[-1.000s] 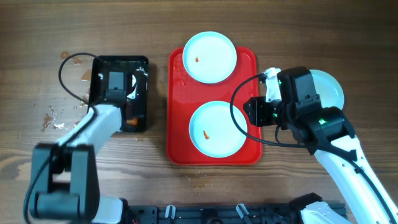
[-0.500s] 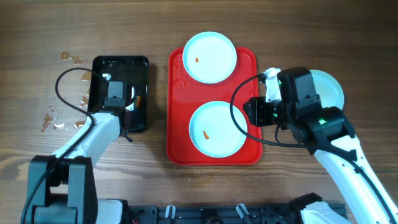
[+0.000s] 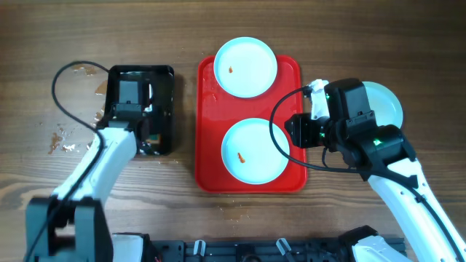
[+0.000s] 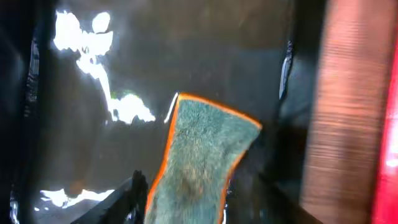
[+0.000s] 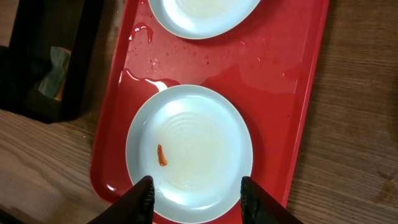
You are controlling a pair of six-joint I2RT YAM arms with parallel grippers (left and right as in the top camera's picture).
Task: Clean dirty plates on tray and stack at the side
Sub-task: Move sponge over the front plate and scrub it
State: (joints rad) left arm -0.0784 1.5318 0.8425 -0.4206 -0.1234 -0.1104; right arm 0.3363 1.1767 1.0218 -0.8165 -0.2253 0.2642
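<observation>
Nearest, the right gripper (image 5: 196,182) hovers with jaws part open over a round pale-blue plate (image 3: 253,151) bearing an orange-brown smear, on the large red rectangular plastic tray (image 3: 207,116). Just right of the tray, on the wooden bench (image 3: 378,36), a second such plate (image 3: 387,102) lies partly hidden under that arm. To the left, the left gripper (image 4: 183,196) has its jaws closing over a grey-green, orange-edged sponge (image 4: 205,143) inside the small black rectangular tray (image 3: 164,102). Farthest, a third smeared plate (image 3: 245,67) overhangs the red tray's far rim.
</observation>
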